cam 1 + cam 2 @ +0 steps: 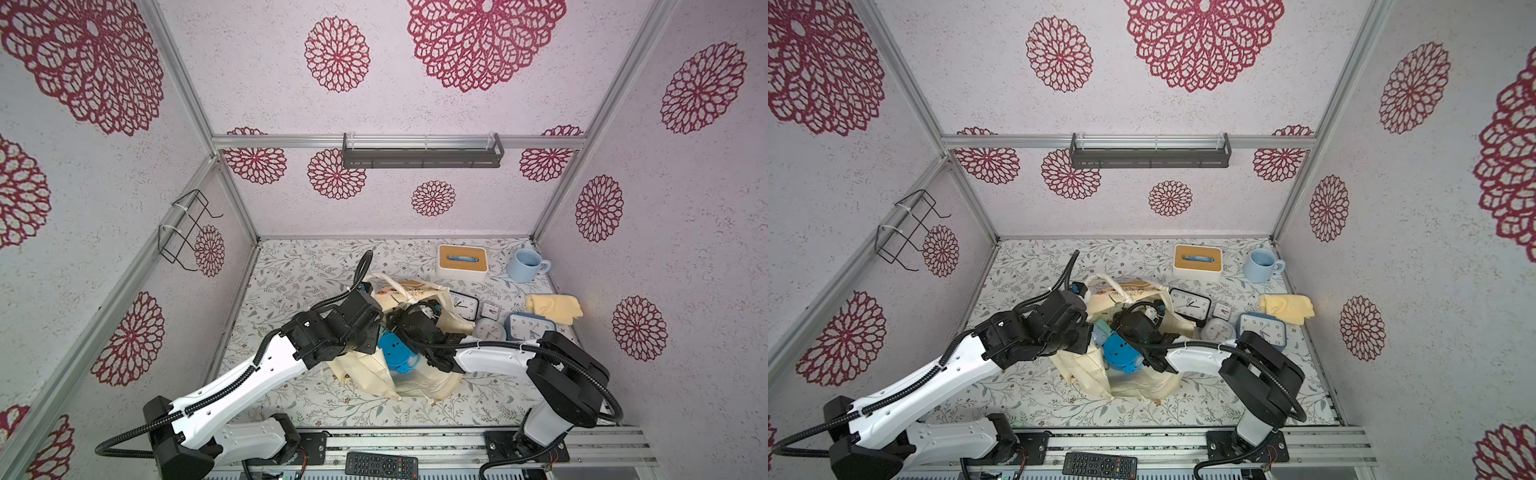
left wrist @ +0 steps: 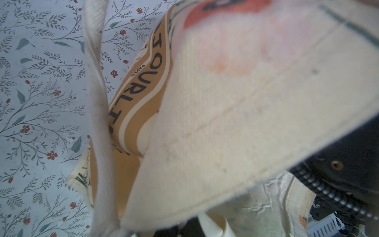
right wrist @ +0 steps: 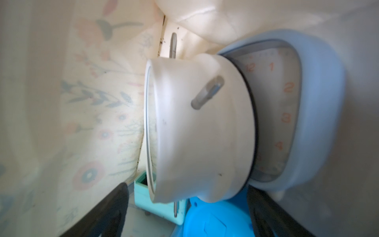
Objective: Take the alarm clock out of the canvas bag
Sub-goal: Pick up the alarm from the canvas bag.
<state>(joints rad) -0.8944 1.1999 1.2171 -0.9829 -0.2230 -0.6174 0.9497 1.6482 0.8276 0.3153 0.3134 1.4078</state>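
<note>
Right fingers: spread wide inside the large cream-white canvas bag; no grasp can be confirmed. A bright blue round alarm clock lies between them. A white round alarm clock and a pale blue rounded-square alarm clock lie just beyond, all inside the bag. Left fingers: hidden, clenched on the bag's rim cloth at its 9 o'clock side. The bag sits at the centre of the floral-patterned bench. A black-framed rectangular clock stands at the bag's 2 o'clock.
</note>
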